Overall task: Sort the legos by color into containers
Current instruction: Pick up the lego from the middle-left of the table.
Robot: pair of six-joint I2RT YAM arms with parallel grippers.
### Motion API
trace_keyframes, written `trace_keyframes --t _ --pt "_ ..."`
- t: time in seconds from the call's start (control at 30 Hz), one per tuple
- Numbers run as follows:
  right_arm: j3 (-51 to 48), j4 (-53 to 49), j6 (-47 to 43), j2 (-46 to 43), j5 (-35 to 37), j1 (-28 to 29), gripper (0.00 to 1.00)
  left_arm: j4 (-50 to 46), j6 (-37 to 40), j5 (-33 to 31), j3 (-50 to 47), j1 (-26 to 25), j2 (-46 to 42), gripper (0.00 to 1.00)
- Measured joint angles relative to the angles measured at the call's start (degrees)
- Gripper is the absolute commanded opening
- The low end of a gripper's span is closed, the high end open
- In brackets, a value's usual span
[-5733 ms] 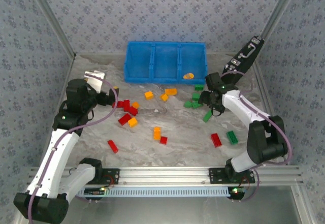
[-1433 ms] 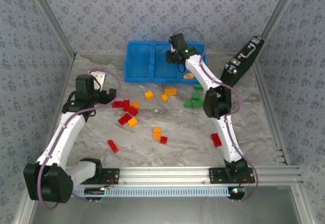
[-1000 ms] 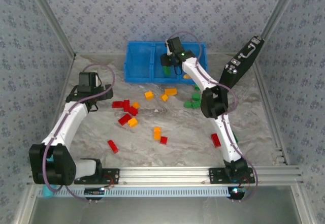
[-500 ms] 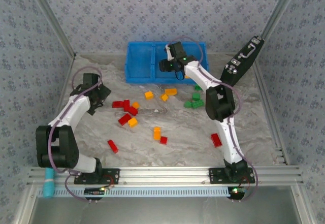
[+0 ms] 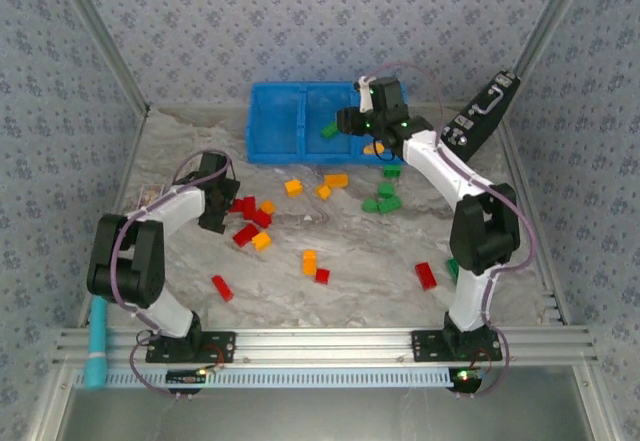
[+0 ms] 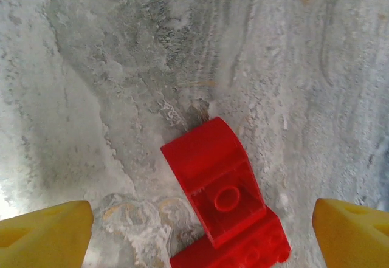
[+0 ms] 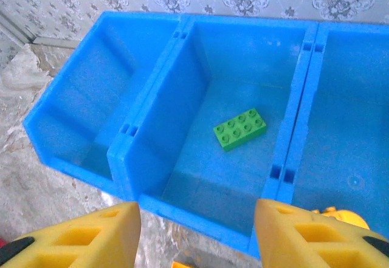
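Right wrist view: green plastic brick (image 7: 240, 129) newly sorted into blue plastic bin's (image 7: 152, 152) middle compartment, right gripper (image 7: 197, 231) released; left gripper (image 6: 200, 231), wide, hovers over red brick (image 6: 213, 177).

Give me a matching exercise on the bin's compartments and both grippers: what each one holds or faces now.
1. blue bin's middle compartment
2. right compartment
3. left gripper
4. right gripper

A. open above red legos
B. holds an orange lego
C. open, facing the bin
D. holds a green lego

Pairs: 1-D, 2-B, 3-A, 4-C.
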Motion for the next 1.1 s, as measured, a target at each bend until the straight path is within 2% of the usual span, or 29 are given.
trace_keyframes --t 0.23,0.4,0.53,0.63,0.73,0.9,1.1 --pt "-7.1 0.2 0.0 -5.4 0.3 -0.6 0.54 2.6 -2.1 -0.2 0.0 0.0 3.4 0.82" --pt "-9.0 0.2 0.0 -6.6 1.4 -1.1 0.54 1.6 -2.9 -0.2 0.0 0.0 4.1 0.62" --pt "-10.8 0.0 0.0 -7.4 2.0 -1.4 0.55 0.5 -3.0 -0.2 0.1 0.1 4.7 0.58" --pt "-13.2 -0.9 0.7 -9.4 2.9 -1.7 0.56 -1.1 -2.9 -0.2 1.0 0.1 5.5 0.49" --pt "-18.1 -1.5 1.9 -13.9 4.0 -2.6 0.57 -2.0 -3.0 -0.2 1.1 0.1 5.7 0.44" --pt "-28.9 -4.7 4.4 -26.4 6.1 -6.4 0.57 -2.5 -2.9 -0.1 1.1 0.2 6.1 0.33" --pt "-37.6 -10.8 7.2 -39.6 7.1 -10.5 0.60 -2.4 -2.5 0.1 1.0 0.2 5.8 0.26"
